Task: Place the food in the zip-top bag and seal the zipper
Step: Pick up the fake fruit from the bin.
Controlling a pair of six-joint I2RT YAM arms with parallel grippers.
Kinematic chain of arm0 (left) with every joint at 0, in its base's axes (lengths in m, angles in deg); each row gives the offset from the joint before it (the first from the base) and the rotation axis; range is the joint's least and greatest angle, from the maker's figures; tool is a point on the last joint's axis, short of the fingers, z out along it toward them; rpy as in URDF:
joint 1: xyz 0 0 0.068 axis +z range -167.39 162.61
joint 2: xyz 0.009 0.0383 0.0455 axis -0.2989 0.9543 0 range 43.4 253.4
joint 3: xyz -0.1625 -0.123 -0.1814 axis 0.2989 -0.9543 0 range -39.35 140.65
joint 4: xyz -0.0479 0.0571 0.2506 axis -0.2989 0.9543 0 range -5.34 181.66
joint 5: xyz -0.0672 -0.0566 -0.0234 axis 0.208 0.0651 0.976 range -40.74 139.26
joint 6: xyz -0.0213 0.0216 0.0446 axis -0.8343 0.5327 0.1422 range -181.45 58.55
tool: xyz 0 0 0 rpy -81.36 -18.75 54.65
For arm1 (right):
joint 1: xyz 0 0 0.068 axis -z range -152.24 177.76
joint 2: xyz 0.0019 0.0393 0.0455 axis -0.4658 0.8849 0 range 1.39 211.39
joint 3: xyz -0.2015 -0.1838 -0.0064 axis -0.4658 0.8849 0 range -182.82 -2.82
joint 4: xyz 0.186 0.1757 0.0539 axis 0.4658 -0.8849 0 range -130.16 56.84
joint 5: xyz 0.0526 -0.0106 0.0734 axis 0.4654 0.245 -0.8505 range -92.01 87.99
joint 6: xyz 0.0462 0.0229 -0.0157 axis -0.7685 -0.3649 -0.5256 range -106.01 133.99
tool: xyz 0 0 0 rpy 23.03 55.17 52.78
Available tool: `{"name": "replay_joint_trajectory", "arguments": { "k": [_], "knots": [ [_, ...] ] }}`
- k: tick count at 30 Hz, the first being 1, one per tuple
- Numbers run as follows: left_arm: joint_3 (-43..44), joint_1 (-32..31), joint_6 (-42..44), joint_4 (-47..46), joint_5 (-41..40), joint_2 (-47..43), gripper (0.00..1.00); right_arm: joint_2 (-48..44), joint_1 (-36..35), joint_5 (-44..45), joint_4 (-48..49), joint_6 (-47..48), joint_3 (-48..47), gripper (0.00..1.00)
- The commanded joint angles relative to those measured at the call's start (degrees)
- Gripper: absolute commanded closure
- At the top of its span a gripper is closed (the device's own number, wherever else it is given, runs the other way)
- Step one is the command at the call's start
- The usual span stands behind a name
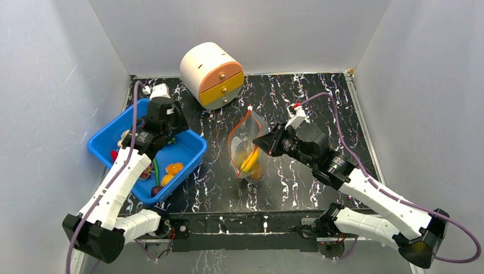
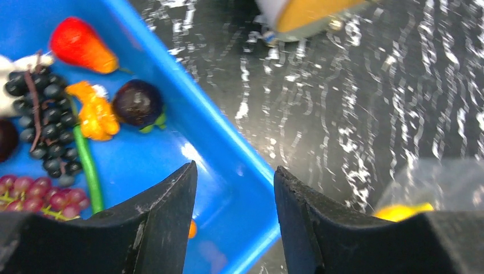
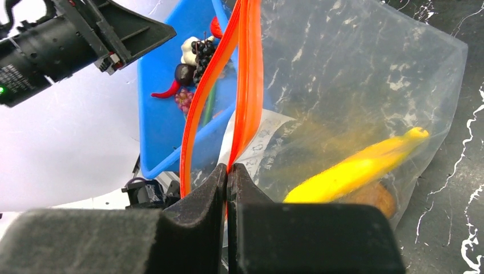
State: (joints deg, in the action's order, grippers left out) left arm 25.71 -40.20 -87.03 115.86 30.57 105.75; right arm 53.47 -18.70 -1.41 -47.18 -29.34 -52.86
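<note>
Top external: zipper (image 1: 230,138) lengthwise near-to-far

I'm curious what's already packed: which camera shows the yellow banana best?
The right wrist view: the banana lies large and sharp through the clear zip-top bag. The top view shows it as a small yellow patch inside the bag; the left wrist view catches just a blurred yellow sliver.

A robotics lab cell is shown. A black marbled table (image 1: 308,188) is boxed in on three sides by plain white panels (image 1: 51,74). A left arm (image 1: 117,188) and a right arm (image 1: 376,197) are bolted at its near edge, with purple cables (image 1: 134,108) left exposed. Toy food (image 2: 80,45) is kept in a blue bin (image 1: 185,149).
</note>
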Motion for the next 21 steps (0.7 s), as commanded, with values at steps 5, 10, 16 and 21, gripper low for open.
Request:
{"name": "replay_joint_trajectory", "arguments": {
  "k": [5, 10, 16, 21],
  "knots": [
    [-7.32, 12.74, -2.56, -5.25, 0.09, 2.94, 0.37, -1.71, -0.16, 1.66, 1.15, 2.09, -1.19, 1.0],
    [-11.0, 19.5, -3.61, -11.12, 5.32, 6.28, 0.37, -1.82, -0.18, 1.65, -0.24, 2.46, -1.98, 1.0],
    [-12.06, 24.65, -3.79, -14.25, 11.97, 12.42, 0.4, -3.67, -0.2, 2.04, 1.02, 1.32, -0.48, 1.0],
    [-12.02, 28.14, -3.6, -16.1, 17.99, 16.92, 0.4, -3.27, -0.14, 2.24, 0.75, 1.63, -1.15, 1.0]
  ]
}}
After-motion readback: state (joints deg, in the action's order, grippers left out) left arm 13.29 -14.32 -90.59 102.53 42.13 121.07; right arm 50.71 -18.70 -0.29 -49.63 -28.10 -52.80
